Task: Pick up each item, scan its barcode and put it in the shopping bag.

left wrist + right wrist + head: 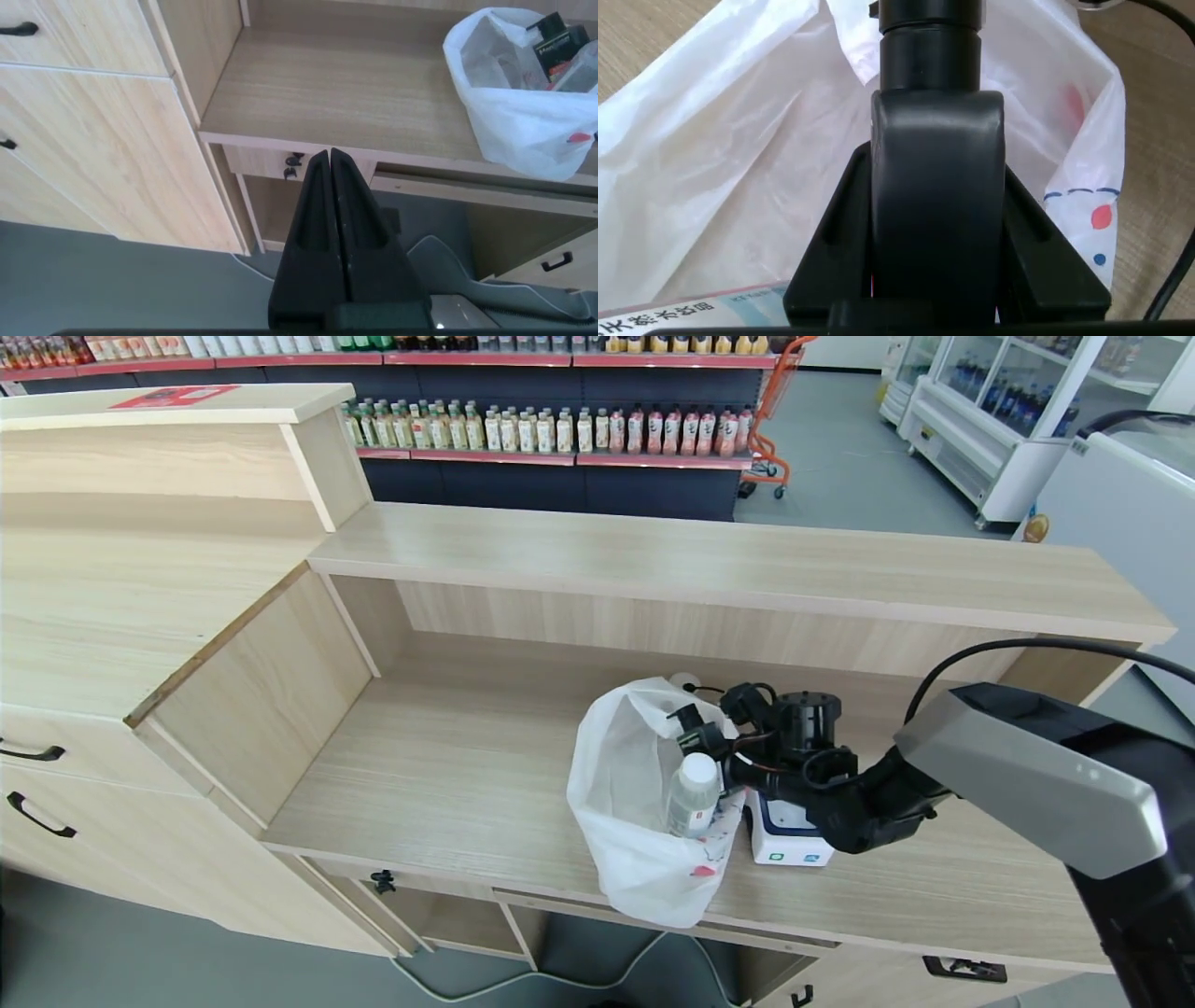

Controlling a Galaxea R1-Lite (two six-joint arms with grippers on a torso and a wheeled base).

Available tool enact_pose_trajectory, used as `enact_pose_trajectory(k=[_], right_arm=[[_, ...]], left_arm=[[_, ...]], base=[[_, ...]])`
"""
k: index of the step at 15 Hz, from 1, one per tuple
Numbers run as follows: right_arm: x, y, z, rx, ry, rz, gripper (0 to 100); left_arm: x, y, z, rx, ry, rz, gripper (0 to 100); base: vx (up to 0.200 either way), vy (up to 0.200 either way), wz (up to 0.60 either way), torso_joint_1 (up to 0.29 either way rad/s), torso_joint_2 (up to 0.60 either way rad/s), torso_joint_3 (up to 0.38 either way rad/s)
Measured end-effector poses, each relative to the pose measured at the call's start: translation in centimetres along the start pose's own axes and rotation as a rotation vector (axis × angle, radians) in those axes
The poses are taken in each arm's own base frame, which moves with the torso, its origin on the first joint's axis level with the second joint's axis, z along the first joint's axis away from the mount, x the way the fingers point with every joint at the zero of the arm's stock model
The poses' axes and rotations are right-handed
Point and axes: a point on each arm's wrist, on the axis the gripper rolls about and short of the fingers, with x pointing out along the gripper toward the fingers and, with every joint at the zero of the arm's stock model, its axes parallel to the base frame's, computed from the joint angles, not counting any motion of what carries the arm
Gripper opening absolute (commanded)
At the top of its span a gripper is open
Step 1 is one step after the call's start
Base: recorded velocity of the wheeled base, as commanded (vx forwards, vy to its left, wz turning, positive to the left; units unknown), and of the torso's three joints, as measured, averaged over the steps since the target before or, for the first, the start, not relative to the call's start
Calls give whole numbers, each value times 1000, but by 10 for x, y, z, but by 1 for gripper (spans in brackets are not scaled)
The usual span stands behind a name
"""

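The wooden counter (448,775) carried everything on its sunken lower surface, in front of a raised far ledge. The white shopping bag (621,803) stood right of the middle, at the near edge. Its mouth was spread wide and turned upward, which seemingly left room to lower goods in from above. The right gripper (698,737) hung at the right side of that mouth, reaching in from the right. It was closed on a black item. Just right of the bag sat a small white box (784,835), probably the scanner, likely put there so an item passes it on the short way to the bag. A bottle (693,798) with a white cap stood upright inside the bag's right side, directly below the right gripper, and this looked like the drop-off step for the black item. The left gripper (329,163) was closed flat with nothing in it. It was held high off the counter's near edge, well left of the bag, probably parked out of the way.
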Motion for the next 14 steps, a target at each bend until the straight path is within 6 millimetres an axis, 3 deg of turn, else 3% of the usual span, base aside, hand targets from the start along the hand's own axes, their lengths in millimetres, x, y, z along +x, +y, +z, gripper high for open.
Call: enact_pose_trajectory(k=[10,11,14], right_arm=[[-14,-15,-8,20,37,-32,0],[-14,-14,-8,19,38,-30,100],[-14,-12,-6,18,34,-20,100]], left_arm=[[0,0,0,0,0,0,0],[0,0,0,0,0,0,0],[0,0,0,0,0,0,0]], base=[[0,0,0,0,0,0],[0,0,0,0,0,0],[0,0,0,0,0,0]])
